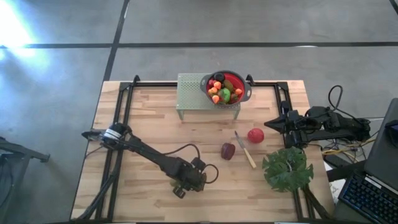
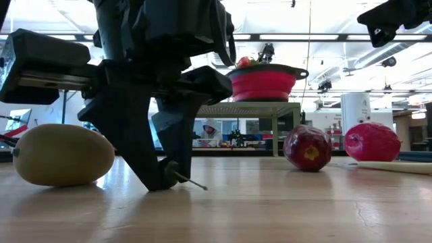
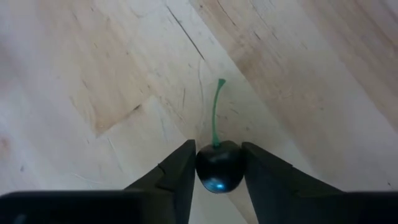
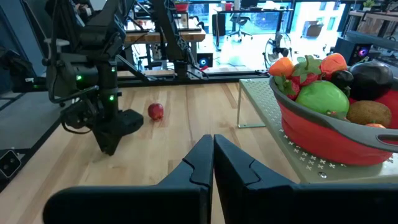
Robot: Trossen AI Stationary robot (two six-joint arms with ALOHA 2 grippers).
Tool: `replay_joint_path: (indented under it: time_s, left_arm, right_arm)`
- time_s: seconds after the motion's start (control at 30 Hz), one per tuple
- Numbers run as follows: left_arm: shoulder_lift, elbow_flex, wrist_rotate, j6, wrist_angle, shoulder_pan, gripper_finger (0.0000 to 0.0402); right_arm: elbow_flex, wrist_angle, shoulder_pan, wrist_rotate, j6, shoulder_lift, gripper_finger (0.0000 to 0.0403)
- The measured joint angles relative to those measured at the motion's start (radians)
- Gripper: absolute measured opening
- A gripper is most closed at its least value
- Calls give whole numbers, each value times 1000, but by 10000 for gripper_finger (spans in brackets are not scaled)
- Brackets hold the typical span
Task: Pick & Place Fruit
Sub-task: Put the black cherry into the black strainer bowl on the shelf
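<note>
Left end effector (image 3: 216, 171) down on surface (image 1: 149, 124), fingers bracketing dark cherry (image 3: 218, 166), my read: mid-pinch, bound for red colander (image 1: 227, 89). Right end effector (image 4: 212, 158) pinched together, empty, parked right of colander.

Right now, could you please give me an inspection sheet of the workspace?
Surface: wooden table, bare in front.
Job's things: dark cherry on the table between the left fingers; red apple, maroon fruit, kiwi loose; red bowl of fruit on a green stand.
Clutter: knife, green leaf.
Grippers: left gripper low, fingers at the cherry's sides; right gripper shut, waiting at the right edge.
Cables: loops by both arms.
Surroundings: workshop, a seated person far behind.
</note>
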Motion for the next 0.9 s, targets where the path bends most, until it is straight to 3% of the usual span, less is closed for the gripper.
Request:
replay_joint_path:
  time_s: [0.2, 0.53, 0.9]
  left_arm:
    - [0, 0, -1, -22, 2, 0, 113]
    - [-6, 0, -4, -125, 16, 1, 122]
    - [-11, 129, -15, -128, 46, 80, 123]
  right_arm:
    - [0, 0, 0, 0, 0, 0, 8]
    - [0, 0, 0, 0, 0, 0, 8]
    - [0, 0, 0, 0, 0, 0, 8]
